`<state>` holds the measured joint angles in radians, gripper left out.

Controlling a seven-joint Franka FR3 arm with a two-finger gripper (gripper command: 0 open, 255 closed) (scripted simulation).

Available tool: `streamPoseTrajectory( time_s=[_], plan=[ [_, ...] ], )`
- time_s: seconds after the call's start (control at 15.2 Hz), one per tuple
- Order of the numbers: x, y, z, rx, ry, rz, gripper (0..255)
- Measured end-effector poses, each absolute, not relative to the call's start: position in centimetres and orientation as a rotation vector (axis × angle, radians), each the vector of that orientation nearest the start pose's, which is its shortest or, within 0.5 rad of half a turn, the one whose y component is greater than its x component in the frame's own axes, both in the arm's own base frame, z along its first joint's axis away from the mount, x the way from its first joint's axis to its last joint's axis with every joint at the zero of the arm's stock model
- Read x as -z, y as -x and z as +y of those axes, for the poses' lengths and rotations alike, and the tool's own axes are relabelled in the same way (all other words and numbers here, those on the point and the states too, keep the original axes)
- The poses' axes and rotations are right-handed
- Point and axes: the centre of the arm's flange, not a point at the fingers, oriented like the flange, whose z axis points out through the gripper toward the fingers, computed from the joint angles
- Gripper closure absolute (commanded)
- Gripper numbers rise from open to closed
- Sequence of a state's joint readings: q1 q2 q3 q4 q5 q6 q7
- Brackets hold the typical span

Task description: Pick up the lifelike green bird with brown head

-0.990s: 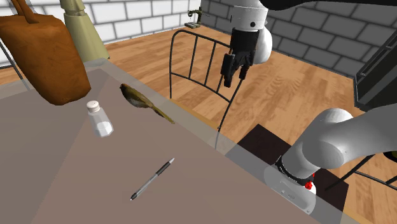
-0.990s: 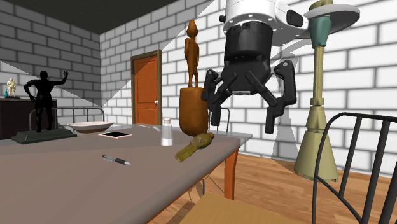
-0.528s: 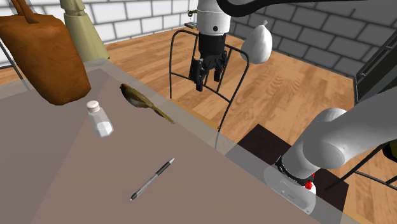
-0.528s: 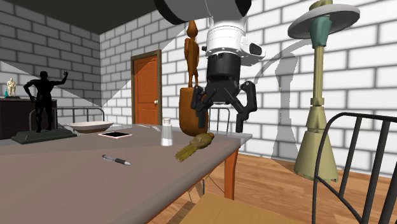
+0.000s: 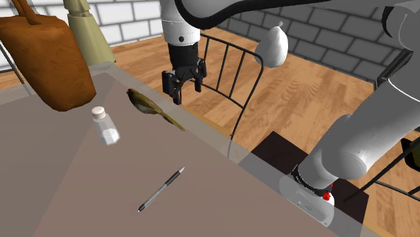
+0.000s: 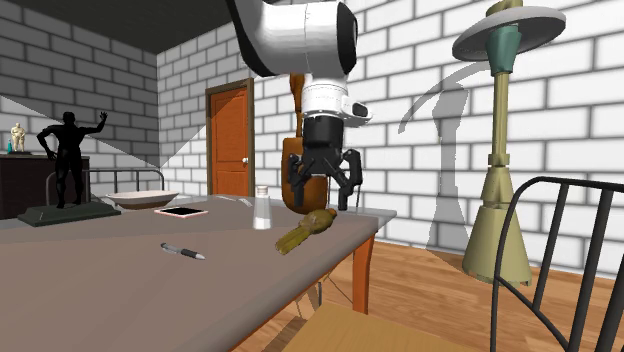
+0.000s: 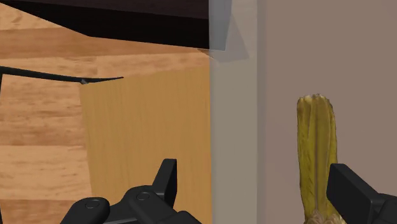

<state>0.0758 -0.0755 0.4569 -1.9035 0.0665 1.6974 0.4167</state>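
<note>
Past the pen (image 5: 161, 190) and shaker (image 5: 106, 126), the bird (image 5: 145, 104) lay left of centre by the table (image 5: 67, 188) edge. It looked light, stiff, thin-tailed; its plump body probably offered the best hold. Beyond, upper centre, the gripper (image 5: 186, 87) hung, fingers apart, empty.

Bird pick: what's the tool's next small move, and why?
Probably slide the open tool sideways over the table before descending. In the wrist view the table's edge lies between its fingers, while the bird lies off-centre by one finger, so a straight drop would likely miss it.
</note>
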Motion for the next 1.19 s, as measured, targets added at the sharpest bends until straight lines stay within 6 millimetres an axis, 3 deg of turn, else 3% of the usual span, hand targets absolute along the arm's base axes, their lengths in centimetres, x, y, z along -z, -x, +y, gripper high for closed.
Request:
streamPoseTrajectory(
  time_s=[0.46,0.92,0.99,1.19],
  plan=[
    [-49.0,-48.9,35.3,-0.224,3.191,-0.209,0],
    [-45.5,-49.1,36.0,-0.224,3.193,-0.211,0],
    [-45.3,-49.1,36.0,-0.224,3.193,-0.211,255],
    [-45.1,-49.1,36.1,-0.223,3.193,-0.211,255]
  ],
)
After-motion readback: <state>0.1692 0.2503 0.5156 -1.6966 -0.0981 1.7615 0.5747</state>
